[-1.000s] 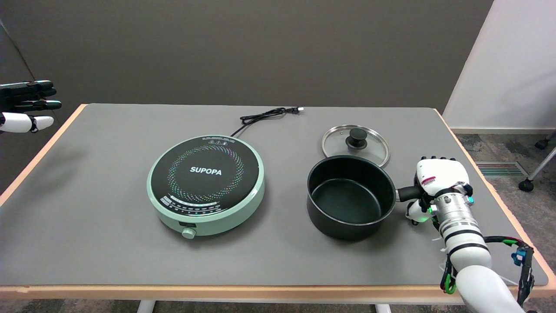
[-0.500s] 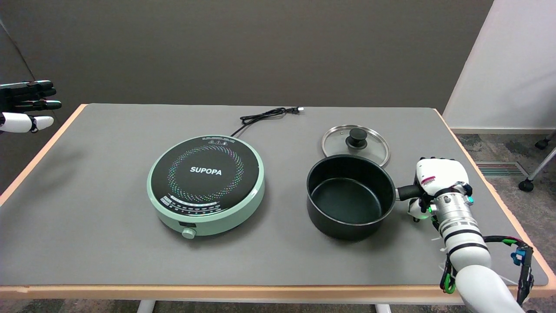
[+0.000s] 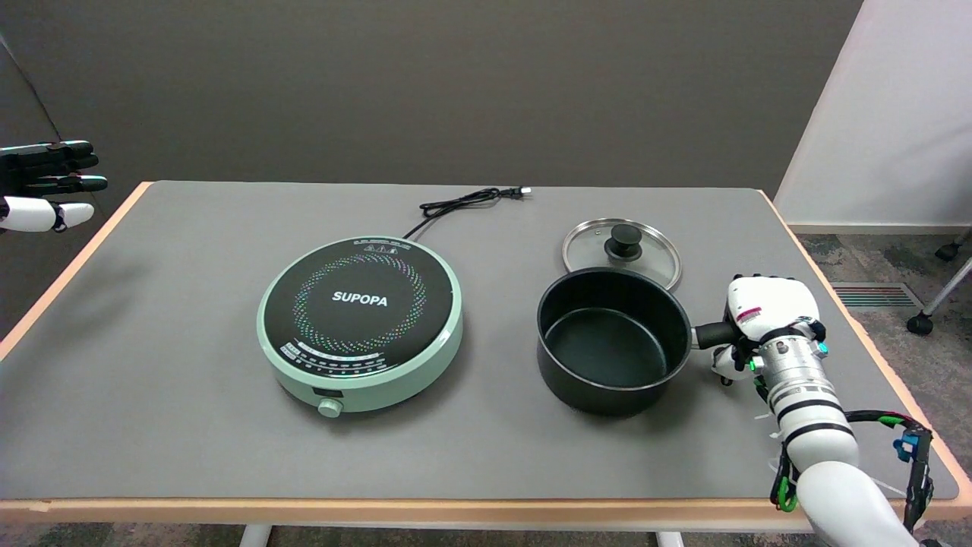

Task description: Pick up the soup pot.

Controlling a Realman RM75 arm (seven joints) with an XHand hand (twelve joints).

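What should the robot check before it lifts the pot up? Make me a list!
1. Right hand wraps the handle: ok.
2. Soup pot holds nothing: ok.
3. Glass lid is off the pot, lying behind it: ok.
4. Lid touching the pot's rim: cannot tell.
5. Cooker stands apart to the pot's left: ok.
6. Grip firm enough: cannot tell, fingers hidden under the hand.

The right arm [image 3: 816,448] comes in from the lower right of the frame. Its right hand [image 3: 767,311] is curled tight around a black handle. The left hand [image 3: 45,186] hangs in the air at the upper left.
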